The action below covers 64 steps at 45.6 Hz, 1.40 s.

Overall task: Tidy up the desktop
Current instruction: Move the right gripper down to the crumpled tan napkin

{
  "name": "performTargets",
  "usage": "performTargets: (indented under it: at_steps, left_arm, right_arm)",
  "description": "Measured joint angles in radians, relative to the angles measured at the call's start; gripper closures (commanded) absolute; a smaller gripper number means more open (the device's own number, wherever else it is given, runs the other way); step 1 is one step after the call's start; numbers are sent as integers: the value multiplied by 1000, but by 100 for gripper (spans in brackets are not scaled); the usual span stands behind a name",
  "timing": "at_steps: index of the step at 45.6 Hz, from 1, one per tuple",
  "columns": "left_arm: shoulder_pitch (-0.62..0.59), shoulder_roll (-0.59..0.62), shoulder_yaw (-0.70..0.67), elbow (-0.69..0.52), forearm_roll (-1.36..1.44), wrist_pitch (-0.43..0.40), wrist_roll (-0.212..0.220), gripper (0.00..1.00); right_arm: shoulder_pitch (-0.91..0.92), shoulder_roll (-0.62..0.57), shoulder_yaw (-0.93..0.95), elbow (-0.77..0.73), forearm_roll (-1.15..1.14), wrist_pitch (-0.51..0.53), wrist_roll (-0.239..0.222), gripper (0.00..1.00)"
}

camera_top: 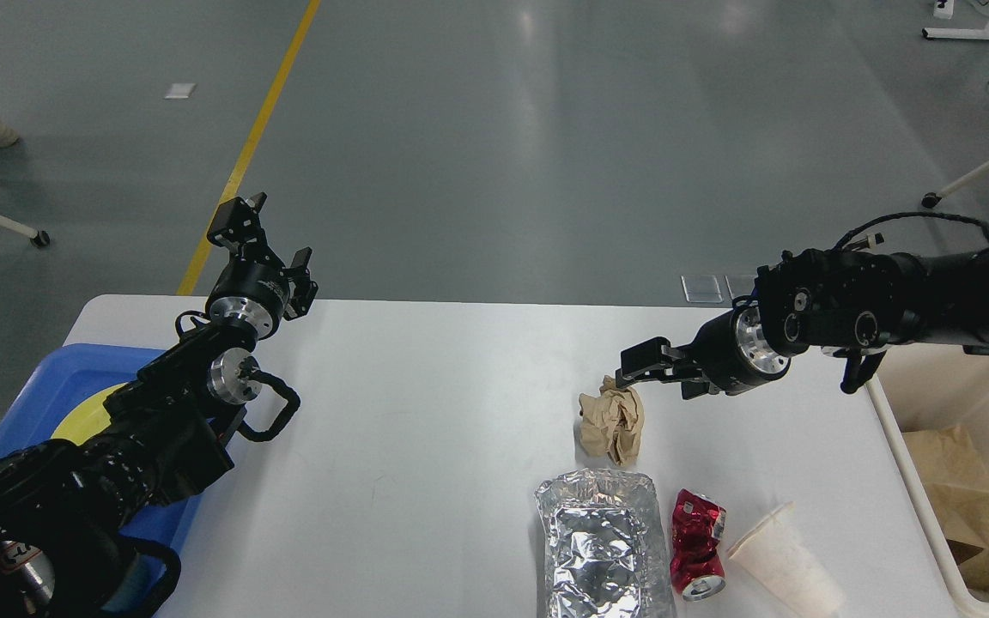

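The tidying looks part done at most. The worktop (426, 412), the wide white one that fills the view in front of me, carries four bits of rubbish, all gathered toward its right side: a crumpled brown paper ball (613, 422), a piece of crinkled foil (602, 542) nearer to me, a crushed red can (698, 544) just beside the foil, and a white paper cup (785, 562) lying on its side near the can. The cream bin (932, 515) off the right edge already holds some brown paper (967, 489), so I judge that some clearing is behind me and these four pieces are what remains. My right claw (623, 375) reaches in from the right and is still moving, well above the paper ball and not touching it; its fingers run together in this view, so I cannot tell whether they are apart or closed. My left claw (276, 236) is raised over the far left corner with its fingers apart and nothing between them. A blue tray (39, 386) with something yellow in it lies at the left, under my arm.
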Motion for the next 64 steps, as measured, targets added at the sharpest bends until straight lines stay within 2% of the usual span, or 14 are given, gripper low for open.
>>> performTargets:
  at_steps: [12,25,55,64]
  left_arm:
    - [0,0,0,0,0,0,0,4]
    - [0,1,0,0,0,0,0,4]
    - [0,1,1,0,0,0,0,4]
    - [0,0,0,0,0,0,0,4]
  right_arm:
    - [-59,50,1,-28,119,-57,0,0]
    - [-156,72,30,-70,138,-128,0,0]
    - [-361,86,98,-299,153,-135,2,0]
    - [-379,97,125,-318,153,-147,2,0]
